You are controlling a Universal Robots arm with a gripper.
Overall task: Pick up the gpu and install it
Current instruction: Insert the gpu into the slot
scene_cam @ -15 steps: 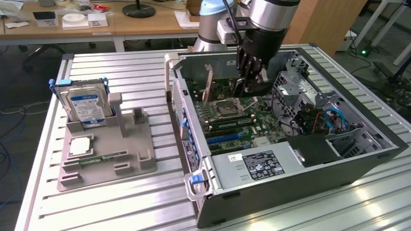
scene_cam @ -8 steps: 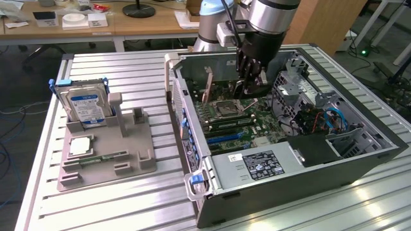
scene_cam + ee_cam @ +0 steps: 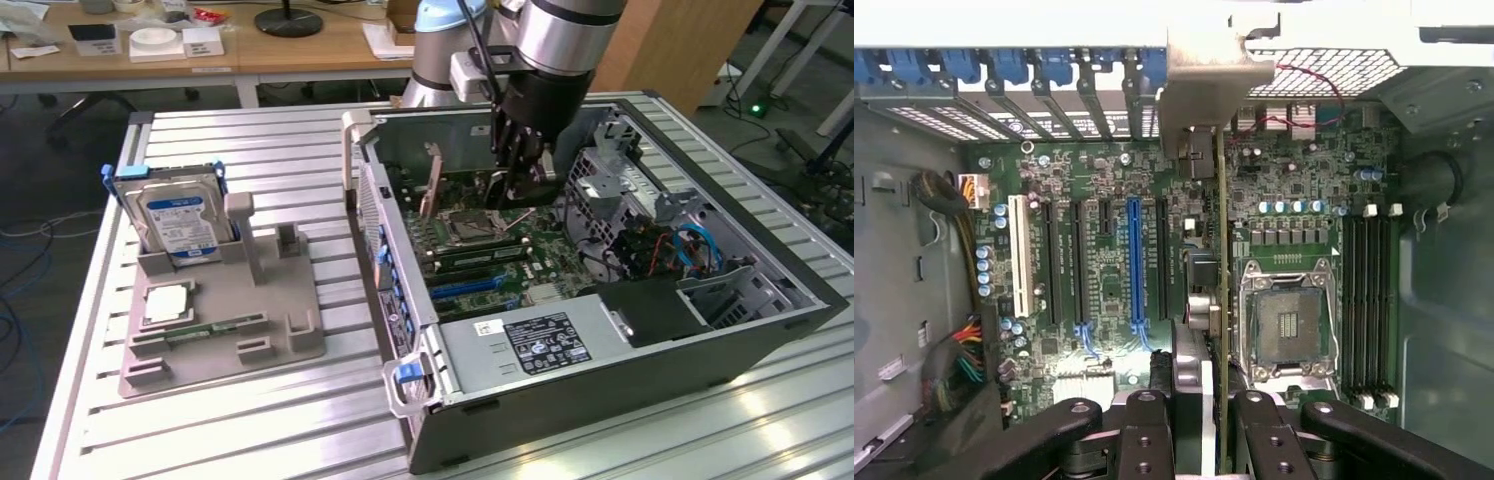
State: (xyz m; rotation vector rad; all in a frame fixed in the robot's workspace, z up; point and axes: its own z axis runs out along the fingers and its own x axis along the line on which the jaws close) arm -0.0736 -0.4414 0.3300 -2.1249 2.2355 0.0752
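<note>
Item: black two-finger gripper (image 3: 1204, 420), closed narrowly on thin dark gpu card with beige metal bracket (image 3: 1222, 300), held edge-on above green motherboard (image 3: 1104, 290), at three o'clock of blue slot (image 3: 1135, 260). Risk: misaligned descent jams card against socket.

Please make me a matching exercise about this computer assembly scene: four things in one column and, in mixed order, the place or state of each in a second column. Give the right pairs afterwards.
Things:
1. gpu
2. hard drive
3. blue slot
4. CPU socket

Places or states:
A. stands upright in the grey holder, outside the case
B. held edge-on in the jaws of the gripper, inside the case
C. square metal frame beside the memory slots
D. long and narrow on the motherboard, with no card in it

Pairs: 1-B, 2-A, 3-D, 4-C
</note>
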